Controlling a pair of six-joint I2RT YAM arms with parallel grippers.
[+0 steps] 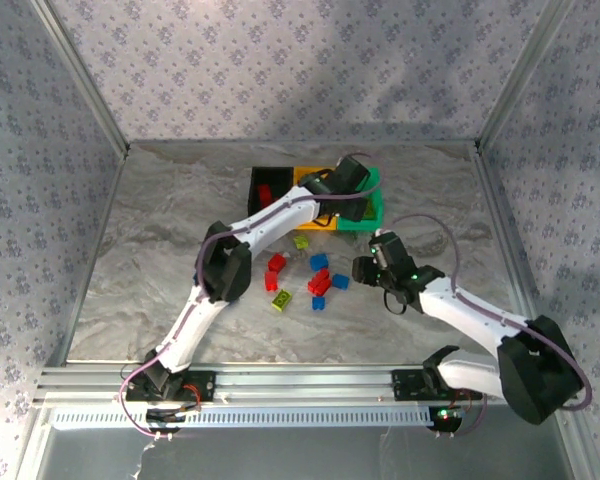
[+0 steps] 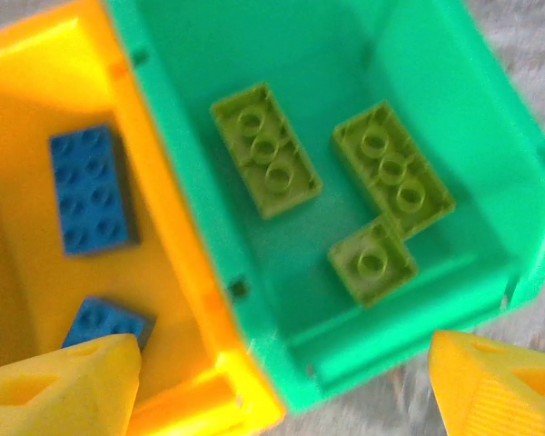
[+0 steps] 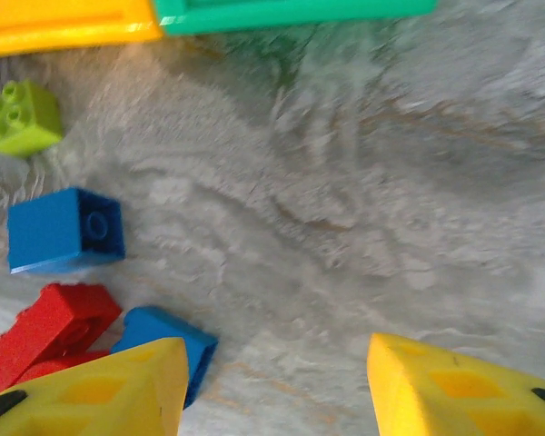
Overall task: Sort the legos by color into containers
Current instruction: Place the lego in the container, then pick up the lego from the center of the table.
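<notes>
Left tool (image 1: pixel 346 188) hangs over the green bin (image 1: pixel 362 224) in top view. Right tool (image 1: pixel 366 268) sits low, right of the loose legos (image 1: pixel 320 280) on the desk (image 1: pixel 160 250). Black bin (image 1: pixel 280 176) has a red brick (image 1: pixel 266 192) in it.
Left wrist: fingers wide, nothing held. Three yellow-green bricks (image 2: pixel 265 150) lie in green, two blue bricks (image 2: pixel 89 186) in the orange bin (image 2: pixel 18 109).
Right wrist: fingers apart, empty over bare desk. Blue cube (image 3: pixel 64 229), red pieces (image 3: pixel 50 331) and a yellow-green cube (image 3: pixel 20 116) lie to their left.

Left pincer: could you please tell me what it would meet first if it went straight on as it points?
The left pincer would probably meet the green bin, its near wall or floor; depth is unclear.
</notes>
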